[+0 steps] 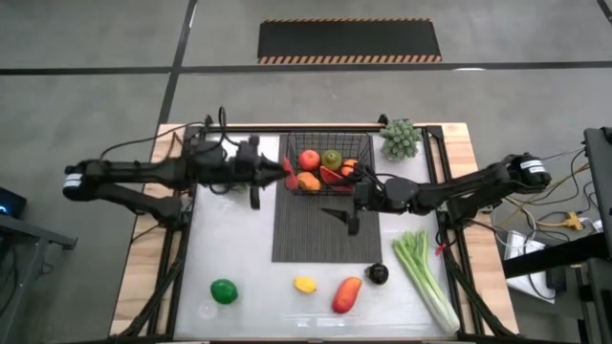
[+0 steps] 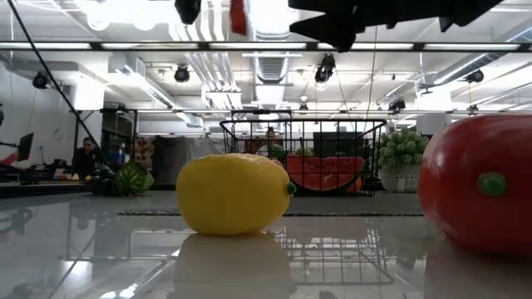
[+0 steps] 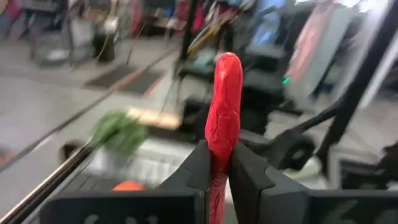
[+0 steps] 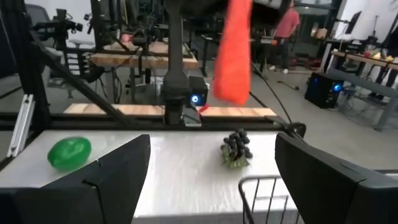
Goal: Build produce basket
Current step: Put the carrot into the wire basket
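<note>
Holding the red chili (image 3: 224,112) pinched over the part-filled basket (image 1: 325,164), the left gripper (image 1: 285,173) worked; right gripper (image 1: 356,194) gaped empty; lime (image 1: 224,291), lemon (image 1: 304,284), mango (image 1: 346,294), celery (image 1: 426,277) remained

I am looking at two slim arms, the left arm (image 1: 143,174) and the right arm (image 1: 459,187), both showing dark, almost black, built from rounded jointed segments. Each is wearing a pale band with small markings near its outer end. Thin black cables are looping over the left arm. The left gripper (image 3: 221,177) is showing two matte black wedge-shaped fingers; the right gripper (image 4: 211,180) is showing two broad, flat black fingers.
</note>
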Controlling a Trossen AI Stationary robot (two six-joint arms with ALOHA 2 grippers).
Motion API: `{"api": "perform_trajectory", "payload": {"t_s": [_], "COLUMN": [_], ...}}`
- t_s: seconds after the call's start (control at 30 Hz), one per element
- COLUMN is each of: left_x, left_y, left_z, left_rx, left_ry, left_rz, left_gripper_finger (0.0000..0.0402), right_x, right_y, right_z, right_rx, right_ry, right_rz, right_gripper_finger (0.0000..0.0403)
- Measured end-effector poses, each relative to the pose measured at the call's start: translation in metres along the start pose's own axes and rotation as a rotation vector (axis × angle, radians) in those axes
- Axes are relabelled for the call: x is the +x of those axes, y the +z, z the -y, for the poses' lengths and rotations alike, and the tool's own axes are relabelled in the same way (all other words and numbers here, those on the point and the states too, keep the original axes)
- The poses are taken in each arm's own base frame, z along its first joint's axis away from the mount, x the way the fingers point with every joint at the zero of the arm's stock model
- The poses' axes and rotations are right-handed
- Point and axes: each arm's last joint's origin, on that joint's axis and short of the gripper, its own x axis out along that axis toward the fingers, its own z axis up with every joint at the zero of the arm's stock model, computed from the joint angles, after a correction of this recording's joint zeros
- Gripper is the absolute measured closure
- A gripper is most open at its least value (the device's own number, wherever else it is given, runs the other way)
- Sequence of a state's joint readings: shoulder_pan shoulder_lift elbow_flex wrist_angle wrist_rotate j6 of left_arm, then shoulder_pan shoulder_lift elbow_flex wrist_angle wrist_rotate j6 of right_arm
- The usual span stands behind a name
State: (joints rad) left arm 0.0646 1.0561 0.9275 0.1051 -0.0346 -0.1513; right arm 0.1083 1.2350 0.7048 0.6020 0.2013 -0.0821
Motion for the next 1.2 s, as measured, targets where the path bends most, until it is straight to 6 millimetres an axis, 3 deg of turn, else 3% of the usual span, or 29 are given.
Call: {"api": "perform_trajectory", "payload": {"t_s": [0.4,0.7,0.83,1.0,1.13,1.2], "left_x": [0.055,0.072,0.073,0.072,0.071,0.071], "left_y": [-0.035,-0.040,-0.040,-0.039,-0.039,-0.039], "left_z": [0.016,0.019,0.019,0.019,0.020,0.020], "left_rx": [-0.029,-0.030,-0.029,-0.029,-0.025,-0.021], "left_ry": [-0.071,-0.118,-0.118,-0.117,-0.118,-0.118], "left_rz": [0.061,0.073,0.074,0.078,0.078,0.078], "left_gripper_finger": [0.0386,0.0386,0.0386,0.0383,0.0352,0.0325], "right_x": [0.013,0.013,0.013,0.013,0.013,0.013], "right_y": [0.019,0.017,0.017,0.017,0.017,0.017], "right_z": [0.000,0.002,0.002,0.002,0.002,0.002], "right_rx": [-0.020,-0.021,-0.021,-0.021,-0.022,-0.023], "right_ry": [-0.006,-0.020,-0.020,-0.019,-0.010,-0.010], "right_rz": [0.028,0.008,0.007,0.007,0.007,0.006], "right_gripper_finger": [0.0076,0.0090,0.0155,0.0274,0.0356,0.0366]}}
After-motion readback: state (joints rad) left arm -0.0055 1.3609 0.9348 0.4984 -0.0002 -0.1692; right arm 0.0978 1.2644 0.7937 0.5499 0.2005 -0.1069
